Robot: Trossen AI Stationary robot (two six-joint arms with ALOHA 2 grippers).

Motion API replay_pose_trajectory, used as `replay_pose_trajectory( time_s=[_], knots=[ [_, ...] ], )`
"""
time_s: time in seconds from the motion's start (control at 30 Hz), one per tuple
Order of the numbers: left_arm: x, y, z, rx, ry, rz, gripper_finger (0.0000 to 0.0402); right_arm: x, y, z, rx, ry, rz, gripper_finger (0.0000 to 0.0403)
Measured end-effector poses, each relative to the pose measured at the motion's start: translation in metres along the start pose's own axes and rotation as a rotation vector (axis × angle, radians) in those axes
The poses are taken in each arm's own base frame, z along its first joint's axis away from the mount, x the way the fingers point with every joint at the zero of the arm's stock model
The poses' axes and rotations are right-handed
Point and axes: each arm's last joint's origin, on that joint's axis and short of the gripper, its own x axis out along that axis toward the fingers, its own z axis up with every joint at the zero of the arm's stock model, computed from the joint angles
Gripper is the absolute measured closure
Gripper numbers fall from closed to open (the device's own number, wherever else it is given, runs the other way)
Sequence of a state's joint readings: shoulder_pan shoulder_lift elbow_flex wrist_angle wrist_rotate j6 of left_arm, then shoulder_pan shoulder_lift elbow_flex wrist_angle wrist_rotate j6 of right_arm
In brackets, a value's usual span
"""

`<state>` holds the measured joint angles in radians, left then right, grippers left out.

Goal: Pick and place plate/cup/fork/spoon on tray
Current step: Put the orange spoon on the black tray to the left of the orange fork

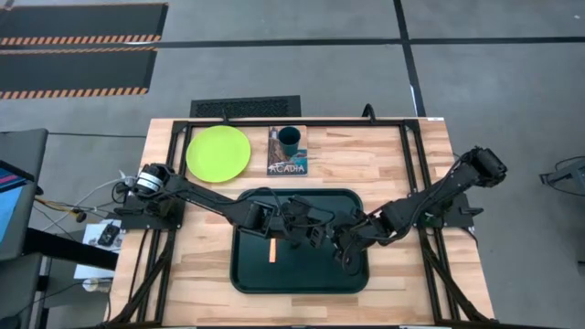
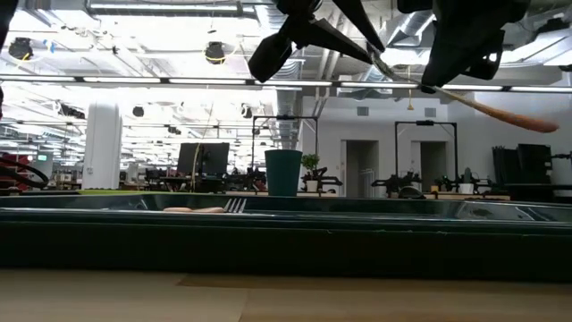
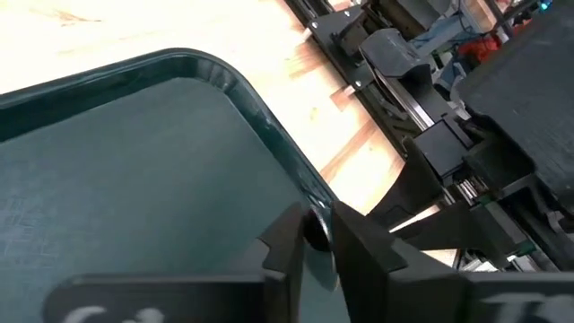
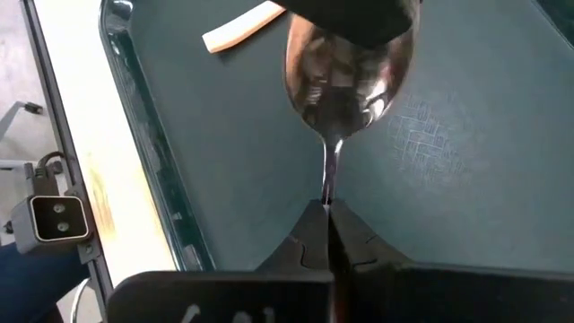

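Silver-bowled, red-orange-handled spoon [image 4: 345,67] is pinched by right tool [image 4: 327,215] above dark green tray [image 4: 152,152]; thin-neck grip risks slip. Left tool [image 3: 316,235]: narrow, closing on spoon's bowl.

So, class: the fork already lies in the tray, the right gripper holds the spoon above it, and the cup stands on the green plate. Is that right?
Not quite. The cup stands on the picture book, beside the plate, as the high view shows. The rest holds: the fork lies in the tray, and the right gripper holds the spoon above it.
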<state>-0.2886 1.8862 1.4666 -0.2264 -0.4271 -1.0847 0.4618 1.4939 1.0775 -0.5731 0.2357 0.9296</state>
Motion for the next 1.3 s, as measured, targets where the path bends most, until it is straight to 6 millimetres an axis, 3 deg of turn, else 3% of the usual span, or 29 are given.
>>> replay_pose_trajectory(
  time_s=[0.57,1.03,1.3],
  knots=[
    [0.0,0.004,0.0,0.045,-0.031,0.054,0.0399,0.001,-0.003,0.004,-0.008,-0.051,-0.039,0.0395],
    [0.003,0.012,0.006,0.178,-0.005,0.102,0.0401,-0.002,0.004,-0.003,-0.038,-0.042,-0.016,0.0274],
    [0.001,0.025,0.005,0.318,0.199,0.122,0.0401,-0.007,0.014,-0.019,-0.083,-0.015,0.016,0.0211]
  ],
)
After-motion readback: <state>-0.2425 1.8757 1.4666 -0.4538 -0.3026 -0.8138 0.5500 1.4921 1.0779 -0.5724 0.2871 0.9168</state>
